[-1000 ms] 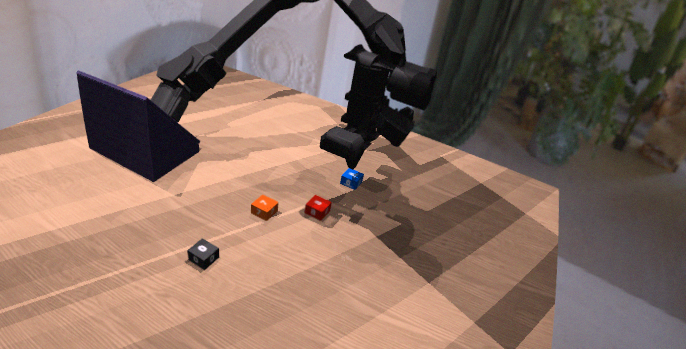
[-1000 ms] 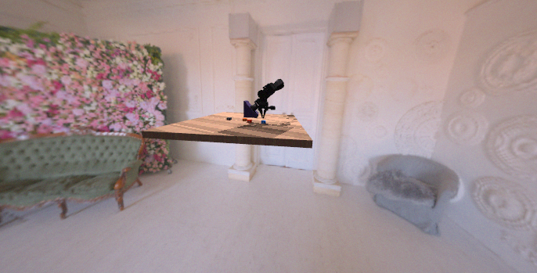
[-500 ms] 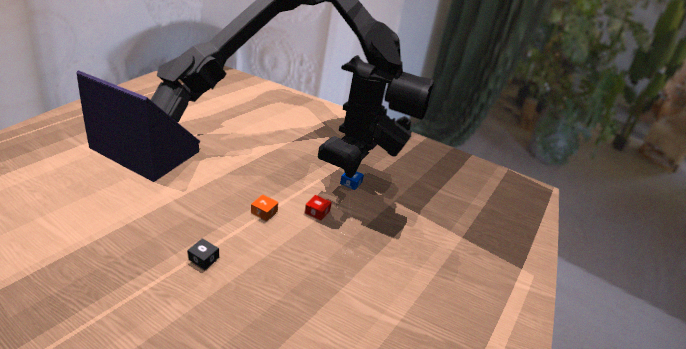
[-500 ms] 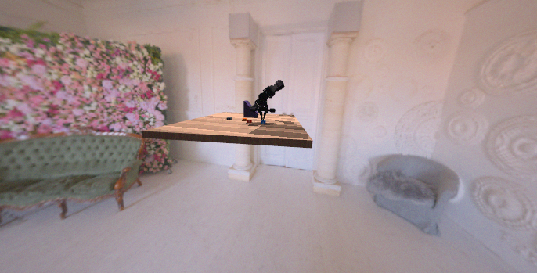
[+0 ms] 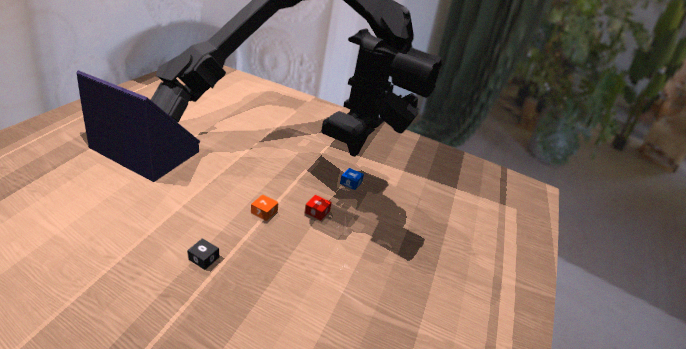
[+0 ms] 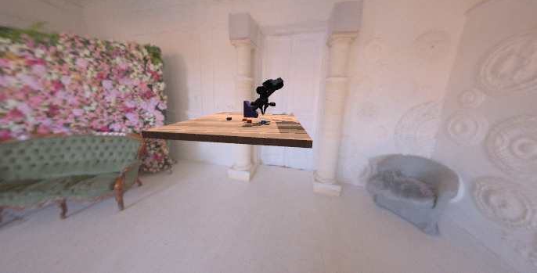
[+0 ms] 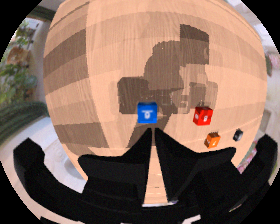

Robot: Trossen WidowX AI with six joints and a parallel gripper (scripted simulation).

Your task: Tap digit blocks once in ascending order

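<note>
The black block (image 5: 203,253) (image 6: 228,118) (image 7: 238,135) shows a 0 and lies nearest the front in the top view. The orange block (image 5: 264,207) (image 6: 244,120) (image 7: 212,140) seems to show a 7. The red block (image 5: 318,207) (image 6: 249,121) (image 7: 203,116) lies beside it; its digit is too blurred to tell. The blue block (image 5: 351,178) (image 6: 263,122) (image 7: 147,113) lies farthest back; its digit is not clear either. My gripper (image 5: 354,152) (image 7: 152,131) is shut and empty, tips down, above the table and close to the blue block, not touching it.
A dark purple wedge-shaped box (image 5: 117,128) (image 6: 248,109) stands on the wooden table (image 5: 450,288) beside the arm's base. The arm arches over the back of the table. The table's right edge lies beyond the blue and red blocks.
</note>
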